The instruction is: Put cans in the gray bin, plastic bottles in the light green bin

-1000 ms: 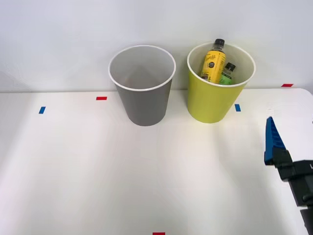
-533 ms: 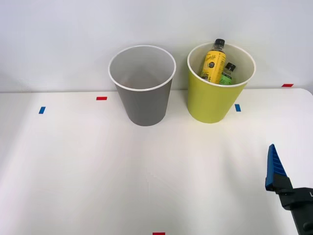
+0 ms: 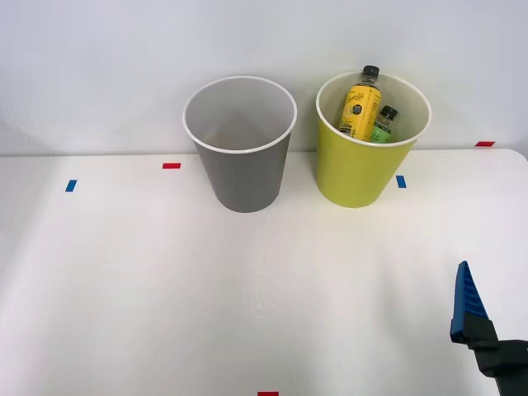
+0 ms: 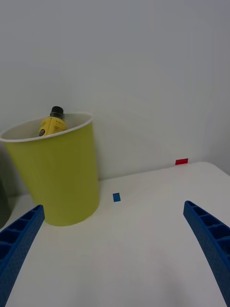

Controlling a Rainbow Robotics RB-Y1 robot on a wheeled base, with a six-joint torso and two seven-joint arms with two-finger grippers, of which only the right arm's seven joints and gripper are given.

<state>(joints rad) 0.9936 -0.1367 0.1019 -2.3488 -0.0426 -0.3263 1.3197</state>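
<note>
On the white counter (image 3: 148, 289), the gray bin (image 3: 241, 157) and the light green bin (image 3: 363, 165) stand side by side at the far edge against the wall, gray on the left and green on the right, near each other but not touching. Both plastic bottles (image 3: 360, 106) sit inside the light green bin: the yellow-labeled one leans with its black cap poking above the white rim, and the green-labeled one rests just to its right, lower down. The gray bin shows a pale inside. The right claw (image 4: 115, 261) is held well above the near right part of the counter, well apart from the bins, its blue ribbed fingers (image 4: 211, 240) spread wide with nothing between them. Small blue and red tape marks dot the counter.
</note>
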